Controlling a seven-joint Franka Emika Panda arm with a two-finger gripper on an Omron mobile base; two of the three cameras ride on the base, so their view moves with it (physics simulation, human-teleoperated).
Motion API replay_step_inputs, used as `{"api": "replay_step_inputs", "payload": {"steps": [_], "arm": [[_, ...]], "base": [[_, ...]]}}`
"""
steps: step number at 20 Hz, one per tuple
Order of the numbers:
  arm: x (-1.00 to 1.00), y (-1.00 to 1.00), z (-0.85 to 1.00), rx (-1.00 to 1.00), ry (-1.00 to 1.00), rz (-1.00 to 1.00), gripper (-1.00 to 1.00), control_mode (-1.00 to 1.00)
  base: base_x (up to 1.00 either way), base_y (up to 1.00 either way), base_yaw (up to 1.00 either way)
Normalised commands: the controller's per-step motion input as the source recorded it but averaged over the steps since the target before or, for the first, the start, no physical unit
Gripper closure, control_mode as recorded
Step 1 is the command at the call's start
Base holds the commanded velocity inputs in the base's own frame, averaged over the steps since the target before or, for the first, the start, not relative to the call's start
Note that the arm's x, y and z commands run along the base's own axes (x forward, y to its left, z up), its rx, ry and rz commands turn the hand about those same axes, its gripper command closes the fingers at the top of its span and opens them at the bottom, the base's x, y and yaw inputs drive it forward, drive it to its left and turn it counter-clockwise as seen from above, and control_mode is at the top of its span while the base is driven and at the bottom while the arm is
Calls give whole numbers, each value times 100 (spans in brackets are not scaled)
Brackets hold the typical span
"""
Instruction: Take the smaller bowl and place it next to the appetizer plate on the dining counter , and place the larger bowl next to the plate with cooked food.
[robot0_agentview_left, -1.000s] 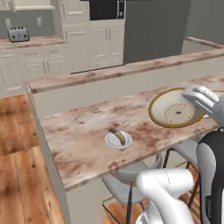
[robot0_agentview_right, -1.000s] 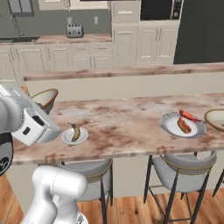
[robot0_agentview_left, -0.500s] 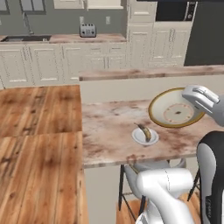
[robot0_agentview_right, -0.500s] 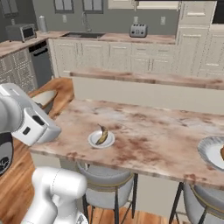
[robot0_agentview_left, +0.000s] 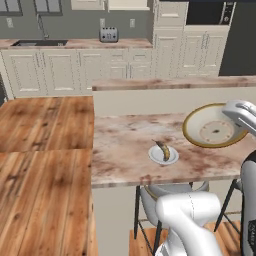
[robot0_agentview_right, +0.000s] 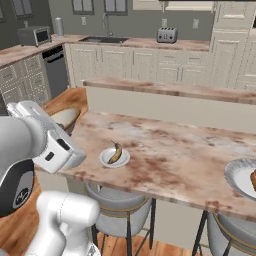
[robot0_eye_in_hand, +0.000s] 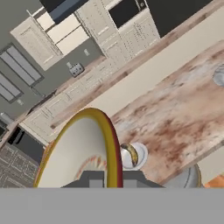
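Both base views have swung along the dining worktop since the earlier frames, a shift of the whole picture, so the cameras moved and not the things; the wooden surface at its end now takes up far more of the left base view, and the bowl keeps its place at the hand. Largest in view, the dining worktop is a long slab of beige and reddish-brown marbled stone with a plain beige raised ledge along its far edge. Behind it run cream cabinets with a sink and a toaster on their top. Grey stools stand under the near edge. The smaller bowl, shallow and cream with a brown-gold rim and a dark centre spot, hangs tilted above the slab, clear of the surface. The pincer is clenched on its rim at the side nearest the arm. In the hand view the smaller bowl stands on edge just above the fingertips. A small white plate carrying a banana lies near the middle of the slab, apart from the bowl. A second plate with food sits further along, at the right edge of the right base view.
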Motion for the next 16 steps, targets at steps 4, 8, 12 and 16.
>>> {"api": "replay_step_inputs", "payload": {"steps": [4, 8, 12, 16], "arm": [[9, -79, -31, 0, 13, -8, 100, -100], [27, -93, -23, 1, 33, -12, 100, -100], [40, -99, -30, 8, 29, -10, 100, -100], [54, -70, -37, 13, 20, -1, 100, -100]], "base": [[0, 0, 0], [0, 0, 0], [0, 0, 0], [0, 0, 0]]}}
